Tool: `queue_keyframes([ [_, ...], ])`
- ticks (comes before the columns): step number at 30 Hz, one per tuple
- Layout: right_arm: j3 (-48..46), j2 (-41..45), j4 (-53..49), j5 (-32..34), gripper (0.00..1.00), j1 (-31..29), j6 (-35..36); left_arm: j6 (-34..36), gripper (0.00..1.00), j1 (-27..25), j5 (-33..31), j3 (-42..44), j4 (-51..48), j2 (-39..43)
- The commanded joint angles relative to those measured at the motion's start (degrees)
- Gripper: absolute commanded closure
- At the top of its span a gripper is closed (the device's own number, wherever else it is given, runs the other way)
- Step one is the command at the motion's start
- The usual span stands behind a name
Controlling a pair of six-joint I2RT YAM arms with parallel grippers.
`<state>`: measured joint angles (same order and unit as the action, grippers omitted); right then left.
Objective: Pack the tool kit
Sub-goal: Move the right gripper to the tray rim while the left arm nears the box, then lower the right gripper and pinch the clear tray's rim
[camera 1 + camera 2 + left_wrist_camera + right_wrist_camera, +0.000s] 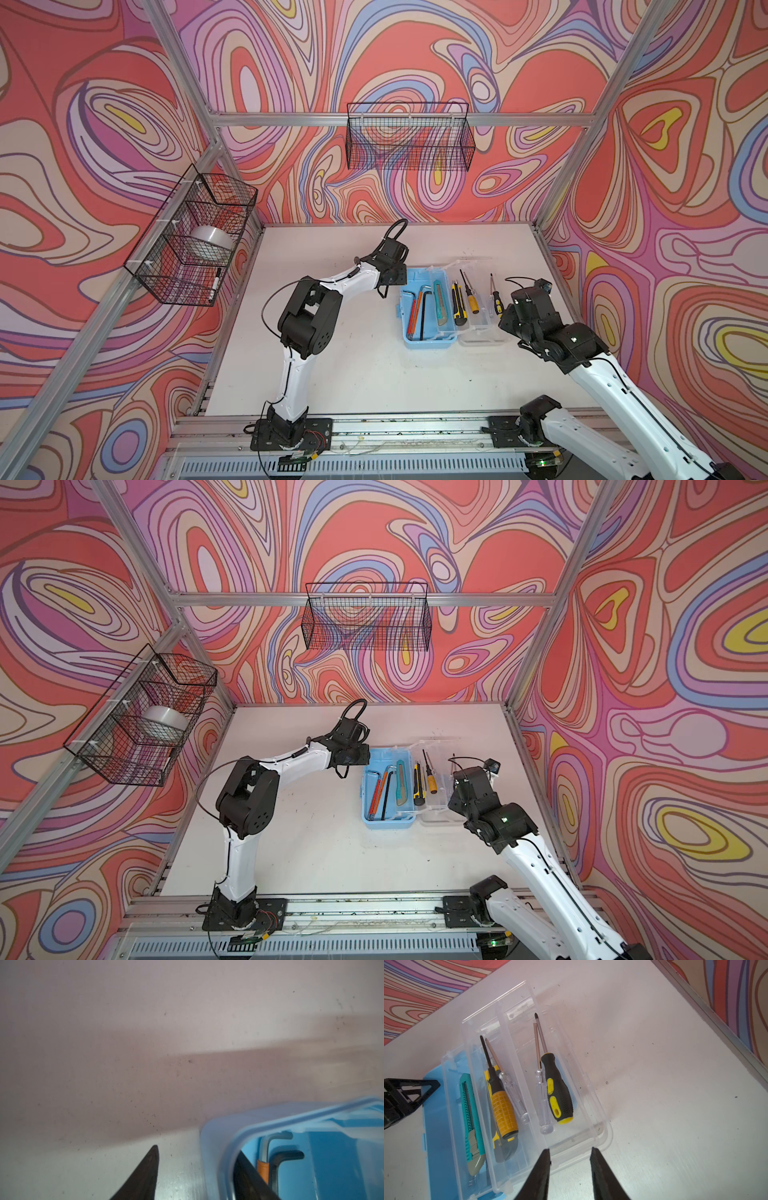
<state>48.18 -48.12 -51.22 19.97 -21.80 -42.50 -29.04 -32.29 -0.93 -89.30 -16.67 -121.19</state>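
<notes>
Light-blue box (430,344) sits on the right half of the table (353,374), about midway between the near and far edges. It is open, with the clear lid (486,334) folded flat toward the right edge.

In the base:
- hex keys (417,309)
- teal utility knife (441,303), lying in a clear tray

In clear trays on the lid side, as far as I can tell:
- yellow-and-black knife (458,303)
- yellow-handled screwdriver (471,299)
- black-and-yellow screwdriver (495,301)
- two clear-handled screwdrivers (515,1097)

Judged roughly half done. The lid-side tools can likely stay in their trays when the lid is shut and latched.

The box's long axis runs from the near edge to the far edge. All the tools lie along it, screwdriver tips toward the far edge.

Left gripper (197,1153) is at the box's far-left corner. Its jaws are apart and straddle the wall, the outer finger clear of it.

Right gripper (570,1150) hovers over the lid's near edge, jaws apart with nothing between them.
</notes>
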Motion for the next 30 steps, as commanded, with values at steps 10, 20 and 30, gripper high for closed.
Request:
queue_keyframes([
  [10, -3.35, 0.69, 3.31, -1.7, 0.65, 0.24, 0.2, -4.31, 1.0, 1.99, -5.61, -3.2, -6.16, -3.68],
  [20, -8.01, -0.75, 8.64, -6.5, 0.66, 0.97, 0.42, -7.7, 1.0, 5.97, -8.38, 5.27, -3.77, 2.17],
  [30, -14.92, -1.04, 19.33, -14.99, 0.58, 4.87, 1.58, -6.04, 0.88, 6.42, -5.04, 7.64, -0.94, 3.14],
])
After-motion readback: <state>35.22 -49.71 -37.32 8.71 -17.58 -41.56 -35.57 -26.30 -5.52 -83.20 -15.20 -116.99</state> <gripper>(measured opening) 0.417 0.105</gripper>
